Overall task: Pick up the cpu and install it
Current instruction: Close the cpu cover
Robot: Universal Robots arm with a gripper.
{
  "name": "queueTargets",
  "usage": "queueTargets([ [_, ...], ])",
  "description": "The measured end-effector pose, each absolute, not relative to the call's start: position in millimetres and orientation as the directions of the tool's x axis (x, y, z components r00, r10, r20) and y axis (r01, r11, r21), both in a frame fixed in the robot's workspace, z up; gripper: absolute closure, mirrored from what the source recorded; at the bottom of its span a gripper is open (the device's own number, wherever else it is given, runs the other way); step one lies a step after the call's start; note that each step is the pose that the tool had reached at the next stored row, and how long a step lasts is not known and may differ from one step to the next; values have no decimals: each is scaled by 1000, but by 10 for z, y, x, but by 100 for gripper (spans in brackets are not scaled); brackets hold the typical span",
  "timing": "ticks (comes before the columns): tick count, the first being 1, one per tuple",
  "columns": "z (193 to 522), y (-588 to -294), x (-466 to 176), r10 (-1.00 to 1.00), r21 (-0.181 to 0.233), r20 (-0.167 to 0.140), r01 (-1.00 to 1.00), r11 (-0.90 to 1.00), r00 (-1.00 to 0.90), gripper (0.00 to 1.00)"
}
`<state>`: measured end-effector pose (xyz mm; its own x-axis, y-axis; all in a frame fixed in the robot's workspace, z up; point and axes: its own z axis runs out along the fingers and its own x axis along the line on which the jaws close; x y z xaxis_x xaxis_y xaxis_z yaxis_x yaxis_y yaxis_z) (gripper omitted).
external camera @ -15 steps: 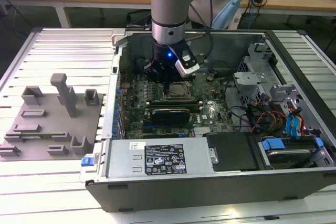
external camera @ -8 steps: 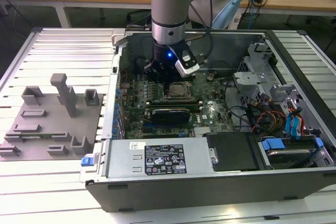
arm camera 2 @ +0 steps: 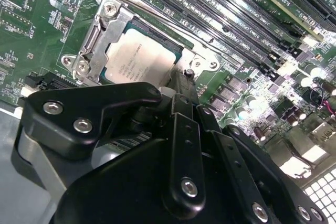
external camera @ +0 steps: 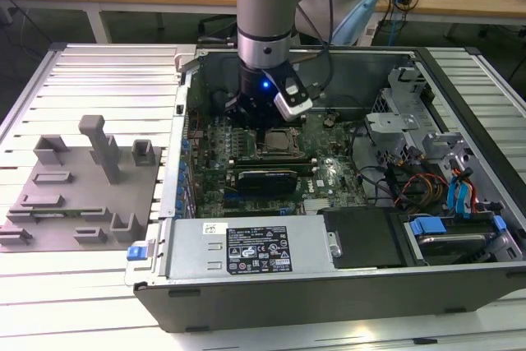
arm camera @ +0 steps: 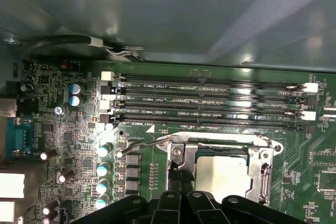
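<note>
The cpu [arm camera 2: 139,56] [arm camera: 220,174], a thin square chip with a silvery top, lies flat inside the motherboard socket. The socket's metal frame [arm camera 2: 97,40] [arm camera: 262,166] surrounds it. My gripper [arm camera 2: 184,85] [arm camera: 181,179] sits low at one edge of the socket, right beside the cpu. Its two black fingers [arm camera: 176,178] are pressed together with nothing visible between them. In the exterior view the arm reaches down into the open computer case, and the gripper [external camera: 265,121] hangs just above the socket [external camera: 279,144].
Rows of memory slots [arm camera: 210,103] run beside the socket, and a thin metal lever [arm camera: 142,144] lies by its corner. A grey plastic tray [external camera: 78,191] rests on the slatted table at the exterior view's left. The power supply [external camera: 246,248], drive cage [external camera: 403,113] and cables [external camera: 419,182] crowd the case.
</note>
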<state>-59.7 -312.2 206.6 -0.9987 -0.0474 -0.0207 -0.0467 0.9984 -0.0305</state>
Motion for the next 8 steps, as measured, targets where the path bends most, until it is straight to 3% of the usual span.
queueTargets([
  [8,2308,-3122,-597,-47,-30,-21,-47,998,-999,89],
])
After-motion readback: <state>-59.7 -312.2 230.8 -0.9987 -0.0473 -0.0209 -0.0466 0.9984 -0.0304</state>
